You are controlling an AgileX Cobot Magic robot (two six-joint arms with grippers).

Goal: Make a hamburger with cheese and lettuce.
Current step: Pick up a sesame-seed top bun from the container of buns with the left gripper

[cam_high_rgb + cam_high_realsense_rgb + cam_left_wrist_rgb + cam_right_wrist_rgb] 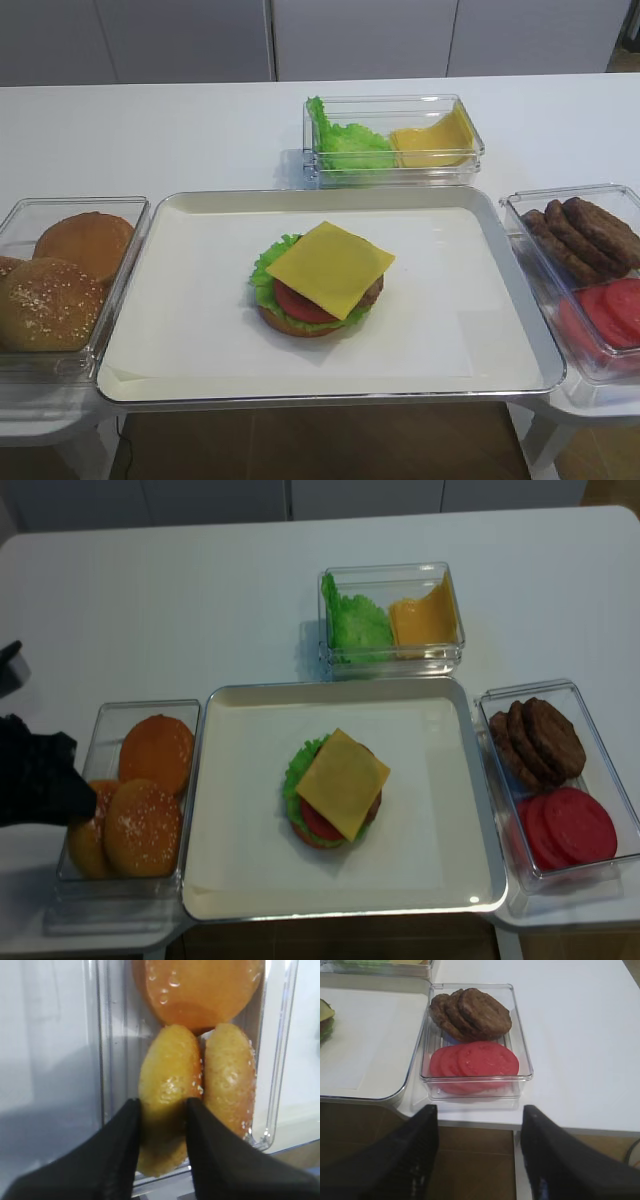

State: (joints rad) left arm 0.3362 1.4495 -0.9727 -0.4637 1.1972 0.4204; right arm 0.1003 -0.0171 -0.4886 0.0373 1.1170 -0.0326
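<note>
The hamburger (318, 290) sits open-topped in the middle of the tray (200, 330): bun base, lettuce (264, 268), tomato slice, patty, and the yellow cheese (330, 266) on top. It also shows in the second high view (338, 785). My left gripper (163, 1102) is in the bun bin (102, 1060), shut on a sesame bun top (170, 1072) that stands on edge. Its black arm (40, 780) shows at the left of the bin. My right gripper (480, 1108) is open and empty, in front of the table's edge near the patty bin (522, 1067).
The bun bin also holds a second sesame bun (227, 1080) and a plain bun (197, 990). A back bin (395, 140) holds loose green leaves and spare yellow slices. The right bin holds patties (472, 1014) and tomato slices (475, 1062).
</note>
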